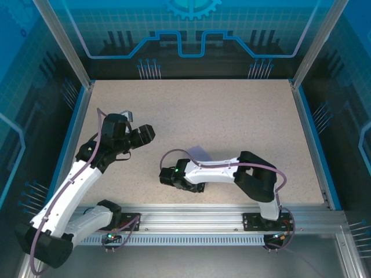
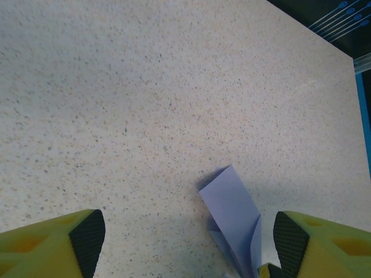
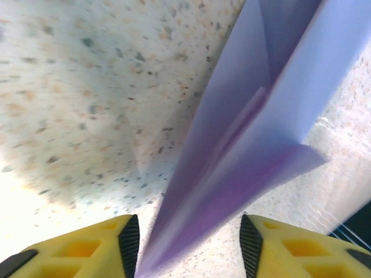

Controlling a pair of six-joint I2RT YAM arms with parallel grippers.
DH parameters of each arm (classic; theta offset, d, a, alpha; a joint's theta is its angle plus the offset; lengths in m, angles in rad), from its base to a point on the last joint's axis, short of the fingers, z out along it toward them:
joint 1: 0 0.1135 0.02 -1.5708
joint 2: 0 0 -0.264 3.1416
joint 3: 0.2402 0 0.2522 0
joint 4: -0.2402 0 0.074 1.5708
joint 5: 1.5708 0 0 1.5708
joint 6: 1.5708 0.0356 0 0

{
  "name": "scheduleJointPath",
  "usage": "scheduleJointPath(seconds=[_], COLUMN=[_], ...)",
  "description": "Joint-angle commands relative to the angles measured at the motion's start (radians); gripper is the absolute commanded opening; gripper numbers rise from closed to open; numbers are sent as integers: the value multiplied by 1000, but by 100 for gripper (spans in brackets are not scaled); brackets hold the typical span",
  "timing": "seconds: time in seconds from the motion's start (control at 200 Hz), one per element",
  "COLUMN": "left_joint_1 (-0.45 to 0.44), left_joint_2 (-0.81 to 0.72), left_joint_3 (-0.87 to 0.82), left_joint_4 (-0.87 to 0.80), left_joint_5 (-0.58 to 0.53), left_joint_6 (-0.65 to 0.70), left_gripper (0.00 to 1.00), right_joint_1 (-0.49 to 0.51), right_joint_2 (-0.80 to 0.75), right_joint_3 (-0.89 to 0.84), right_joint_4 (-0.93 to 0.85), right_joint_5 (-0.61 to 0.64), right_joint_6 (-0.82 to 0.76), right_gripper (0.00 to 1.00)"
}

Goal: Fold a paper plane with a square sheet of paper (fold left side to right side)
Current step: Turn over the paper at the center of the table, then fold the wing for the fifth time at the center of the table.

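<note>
Paper plane (image 3: 255, 133), which we judge light and floppy; best pinched along its layered centre crease. Right gripper (image 3: 188, 249) parted around its narrow end; left gripper (image 2: 188, 237) wide, empty.

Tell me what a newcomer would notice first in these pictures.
The folded lavender paper plane looms close in the right wrist view, running between the parted jaws of the right tool. From above, its pale corner peeks out behind the right arm near the middle of the speckled table.

From above, the right arm (image 1: 214, 169) hides most of the paper plane (image 1: 197, 152), perhaps all but one corner; the left wrist view's bottom edge cuts its end.
</note>
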Motion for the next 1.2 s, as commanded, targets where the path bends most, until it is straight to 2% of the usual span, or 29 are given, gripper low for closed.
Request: scheduleJointPath(seconds=[0.0, 0.14, 0.335, 0.405, 0.525, 0.665, 0.735, 0.975, 1.12, 1.195], left_joint_1=[64, 140, 132, 103, 17, -67, -106, -191, -225, -231], left_joint_2=[25, 81, 177, 212, 284, 385, 436, 620, 737, 777], left_joint_3=[-45, -115, -200, -223, -247, -253, -244, -185, -125, -99], left_joint_4=[63, 149, 285, 334, 418, 530, 576, 667, 707, 725], left_joint_5=[172, 334, 494, 515, 518, 512, 510, 496, 505, 508], left_joint_6=[-37, -65, -80, -95, -127, -179, -197, -229, -223, -214], left_gripper=[81, 79, 72, 71, 71, 71, 70, 69, 65, 60], right_joint_1=[-16, -36, -162, -236, -367, -493, -537, -637, -653, -654], right_joint_2=[-99, -230, -479, -579, -755, -891, -929, -967, -944, -930], right_joint_3=[-37, -109, -240, -305, -425, -565, -607, -678, -682, -682], right_joint_4=[43, 88, 220, 308, 490, 632, 673, 735, 727, 730], right_joint_5=[-150, -224, -303, -367, -480, -571, -602, -698, -709, -712], right_joint_6=[-14, 5, 73, 107, 187, 269, 301, 366, 358, 342], right_gripper=[59, 67, 71, 72, 80, 93, 100, 100, 100, 100])
